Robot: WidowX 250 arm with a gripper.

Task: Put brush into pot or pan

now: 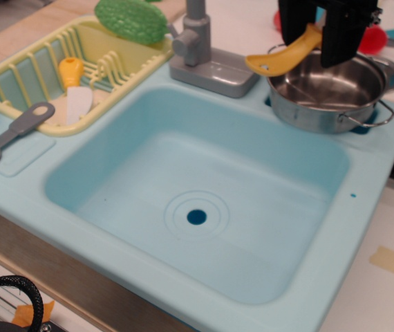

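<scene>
My black gripper (313, 31) is at the top right, above the steel pot (332, 93), and is shut on the yellow brush (283, 55). The brush's flat handle with its small hole sticks out down and to the left, over the pot's left rim. Its bristle head is hidden between the fingers. The pot is shiny and shallow, with wire loop handles, and stands on the sink's back right corner. Nothing shows inside it.
A light blue sink (197, 200) fills the middle, with a grey faucet (200, 48) behind it. A yellow dish rack (66, 76) at the left holds an orange-handled knife (76, 86) and a green sponge (131, 19). A grey spatula (10, 135) lies at the left. Red cups (377, 38) stand behind the pot.
</scene>
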